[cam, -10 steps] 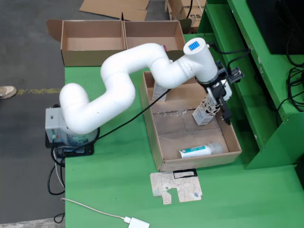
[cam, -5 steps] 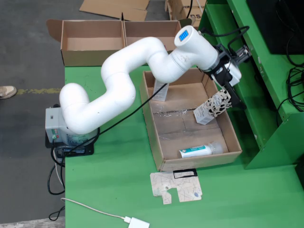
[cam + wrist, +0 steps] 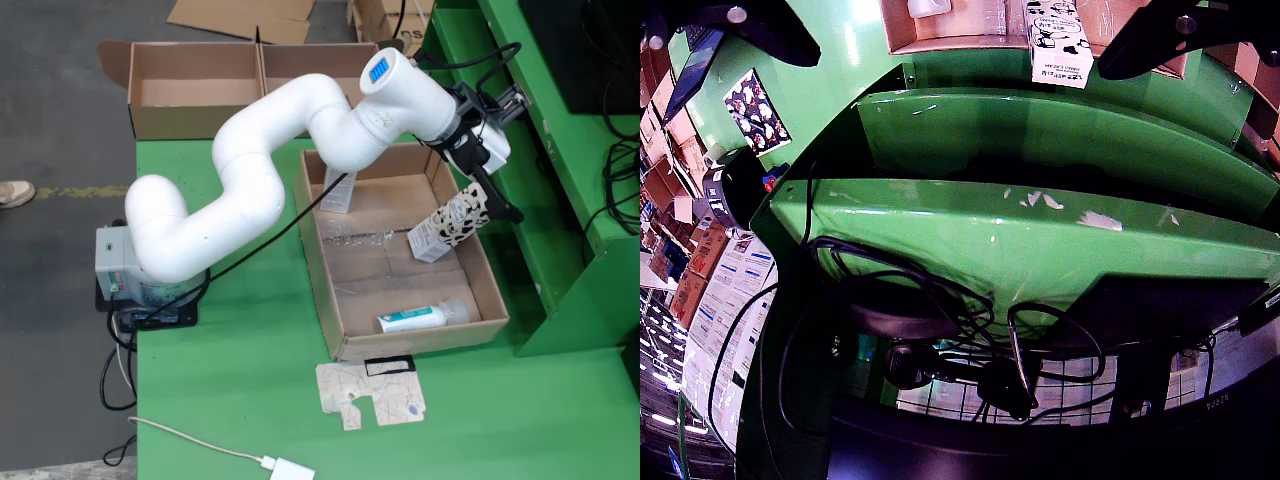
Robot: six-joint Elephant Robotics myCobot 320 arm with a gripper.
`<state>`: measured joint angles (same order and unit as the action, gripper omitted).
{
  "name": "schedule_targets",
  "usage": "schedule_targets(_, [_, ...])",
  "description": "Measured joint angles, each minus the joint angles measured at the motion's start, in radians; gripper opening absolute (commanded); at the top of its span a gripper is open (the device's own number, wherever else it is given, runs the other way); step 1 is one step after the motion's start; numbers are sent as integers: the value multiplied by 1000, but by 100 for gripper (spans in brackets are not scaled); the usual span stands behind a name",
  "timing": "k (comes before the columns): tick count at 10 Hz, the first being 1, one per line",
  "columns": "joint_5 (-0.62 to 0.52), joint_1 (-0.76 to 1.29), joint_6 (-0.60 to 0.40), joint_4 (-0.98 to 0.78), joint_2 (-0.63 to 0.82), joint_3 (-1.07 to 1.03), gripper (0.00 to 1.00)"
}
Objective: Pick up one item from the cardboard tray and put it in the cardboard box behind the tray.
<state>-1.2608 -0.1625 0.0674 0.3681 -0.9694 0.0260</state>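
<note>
A cow-patterned carton (image 3: 450, 224) leans tilted against the right wall of the cardboard tray (image 3: 322, 262), its foot on the tray floor. My gripper (image 3: 489, 196) hovers at the carton's upper end, over the tray's right rim. In the wrist view both dark fingers (image 3: 768, 26) stand wide apart, so the gripper (image 3: 970, 25) is open; the carton (image 3: 1058, 42) sits between them, nearer the right finger. A white-and-teal tube (image 3: 413, 319) lies at the tray's front. A small box (image 3: 338, 190) stands at the tray's back left. Two open cardboard boxes (image 3: 198, 88) sit behind the tray.
The green shelf frame (image 3: 560, 210) rises close to the tray's right side and fills the wrist view (image 3: 1040, 230). A flattened carton (image 3: 372, 392) lies in front of the tray. A white cable and adapter (image 3: 288, 468) lie at the table's front. The arm's black cable (image 3: 300, 225) crosses the tray's left wall.
The wrist has swung up and to the right. The carton, upright between the fingers a second ago, has tipped toward the right tray wall.
</note>
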Motion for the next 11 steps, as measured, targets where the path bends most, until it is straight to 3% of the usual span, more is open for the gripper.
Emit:
schedule_targets(2, [41,-2,-9,38,0,0,100])
schedule_targets(9, [-236,110,23,-236,-6,0,100])
schedule_targets(11, [-256,130,21,-321,-23,0,100])
